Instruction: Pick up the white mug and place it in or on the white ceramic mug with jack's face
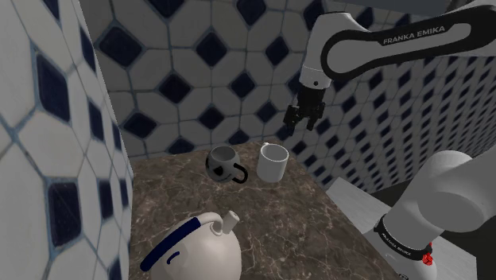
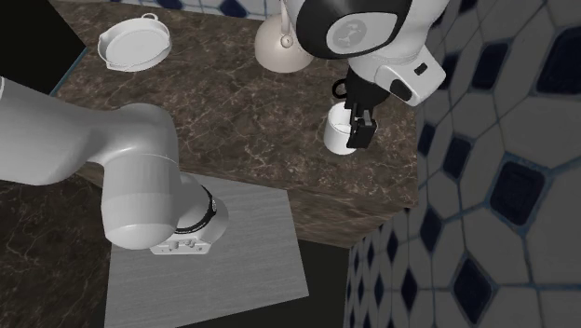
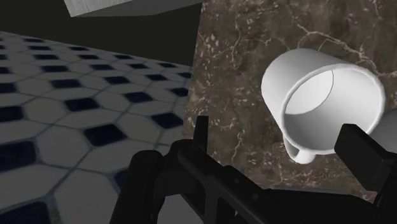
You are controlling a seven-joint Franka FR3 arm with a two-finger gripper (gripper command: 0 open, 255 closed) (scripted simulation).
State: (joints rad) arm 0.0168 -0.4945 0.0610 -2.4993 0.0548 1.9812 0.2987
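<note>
Hovering above the white mug (image 1: 273, 161) and a little to its right in the shoulder view, the gripper (image 1: 304, 118) is clear of it, with no contact. The white mug stands upright, mouth up, on the brown marbled desk (image 1: 318, 231). The face mug (image 1: 225, 163), grey with a dark face and dark handle, stands just beside the white mug, not touching it. A white teapot with a blue stripe (image 1: 195, 250) lies well apart from the white mug, nearer the camera.

Second exterior view: the gripper (image 2: 361, 126) overlaps the white mug (image 2: 337, 132). Its height over the rim cannot be judged here. A white pan (image 2: 135, 42) sits far across the desk from the white mug.

Wrist view: the fingers (image 3: 356, 143) are spread, with nothing gripped. The white mug (image 3: 324, 95) lies off-centre, nearer one finger than midway, and its handle (image 3: 299, 153) faces the gripper (image 3: 280, 137).

Assessment: the step in hand is the approach for the grasp.
- Shift sideways first, so that one wall of the white mug, away from the handle, sits midway between the fingers.
- Descend straight, one finger inside the white mug and one outside.
- Keep the outer finger off the side facing the face mug.
- Close only once the pads are below the rim.

Risk: a finger landing on the rim would tip the white mug.
</note>
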